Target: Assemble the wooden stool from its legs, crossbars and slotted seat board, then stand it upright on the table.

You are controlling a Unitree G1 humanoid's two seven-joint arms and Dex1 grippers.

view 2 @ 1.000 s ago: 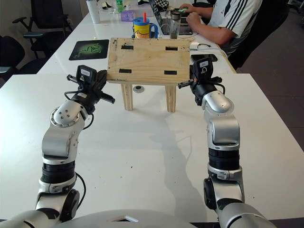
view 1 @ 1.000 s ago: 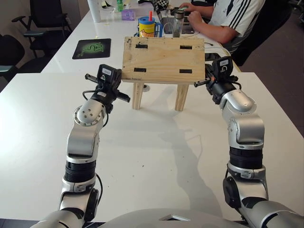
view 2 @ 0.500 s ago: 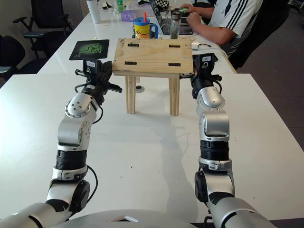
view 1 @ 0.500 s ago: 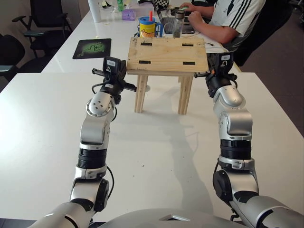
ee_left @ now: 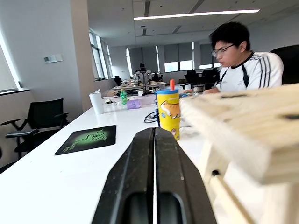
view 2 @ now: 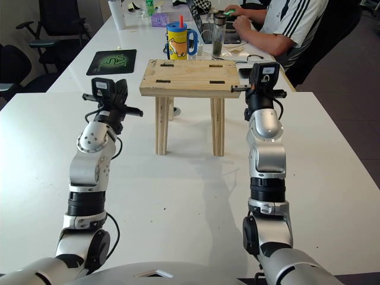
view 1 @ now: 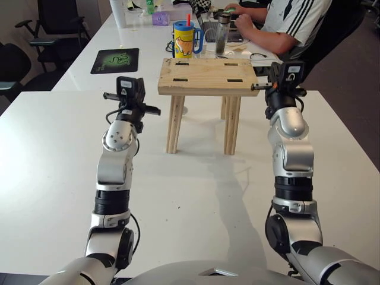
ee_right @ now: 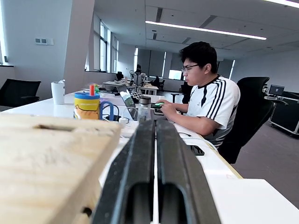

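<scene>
The stool point(view 1: 205, 89) has come down level. A second ago I had it tipped toward me, pinched at the seat's two ends, with the slotted top facing the head camera. Half a second ago it was partly righted. Now its seat point(view 2: 185, 74) lies flat and the legs point(view 1: 173, 122) stand on the tabletop point(view 1: 196, 196), between my two arms, toward the far edge.

The left jaws have pulled back from the seat's left end and sit apart from it, closed on nothing, the fingers point(ee_left: 135, 177) pressed together with only a hairline between them. The right jaws are also closed and empty, fingers point(ee_right: 180, 177) together, and have stayed close by the seat's right end. From the head views I cannot tell whether they touch the wood or stand just beside it.

My read is that the stool is assembled and upright, so the task is nearly done. What remains is to draw the right arm clear without nudging the seat, then check that the stool stands unaided. I cannot confirm from here that every leg sits flat.
</scene>
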